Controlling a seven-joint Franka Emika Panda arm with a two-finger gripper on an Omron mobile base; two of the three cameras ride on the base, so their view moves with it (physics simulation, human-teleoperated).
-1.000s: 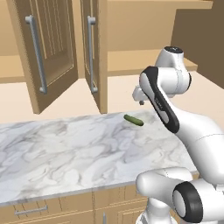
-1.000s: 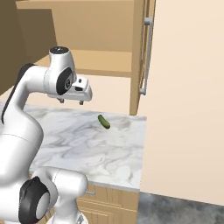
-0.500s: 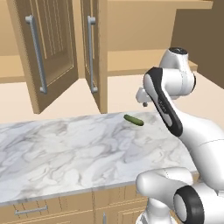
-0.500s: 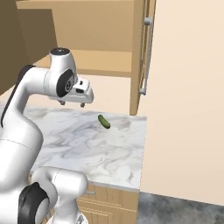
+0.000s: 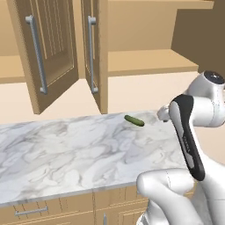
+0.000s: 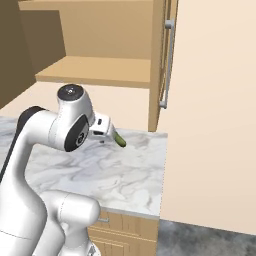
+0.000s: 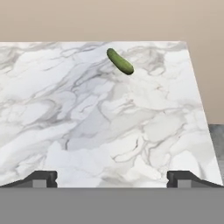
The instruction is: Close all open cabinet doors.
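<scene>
Three cabinet doors stand swung out above the marble tabletop (image 5: 66,149): two on the left and one on the right, each with a vertical bar handle. The pincer (image 7: 112,179) hangs over the tabletop near a small pickle (image 7: 120,61), its tips wide apart and holding nothing. Raise the hand clear of the pickle, approach the nearer right door on its outer face, and push steadily toward the cabinet frame.

No readable text, label, brand, number or sign appeared anywhere except a small brand name on arm: none on cabinet doors (image 5: 48,52), none on marble counter (image 7: 100,127).
</scene>
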